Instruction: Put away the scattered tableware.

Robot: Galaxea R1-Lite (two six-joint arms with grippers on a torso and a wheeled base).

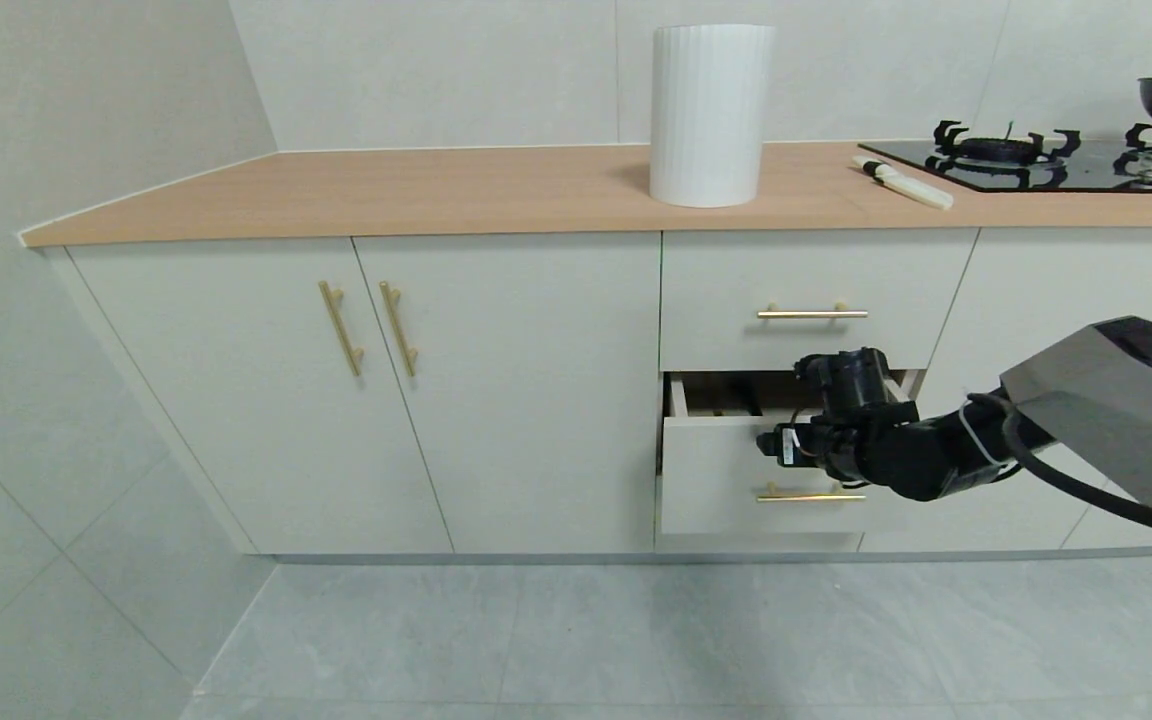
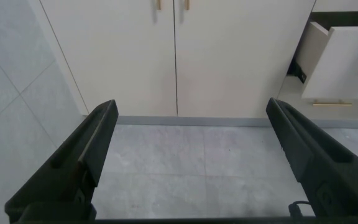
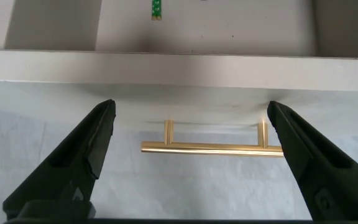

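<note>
Cream knife [image 1: 904, 183], dark band, flat on wooden counter [image 1: 436, 190].

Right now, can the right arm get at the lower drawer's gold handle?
Probably yes: the right gripper hangs open facing the gold handle of the partly open lower drawer, with nothing between them.

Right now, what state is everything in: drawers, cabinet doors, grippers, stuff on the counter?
Lower drawer: pulled partly open.
Upper drawer: shut.
Cabinet doors: both shut.
Right gripper: fingers open, empty, in front of the lower drawer's handle.
Left gripper: fingers open, empty.
Knife: lying flat on the counter.
White canister: upright.
</note>
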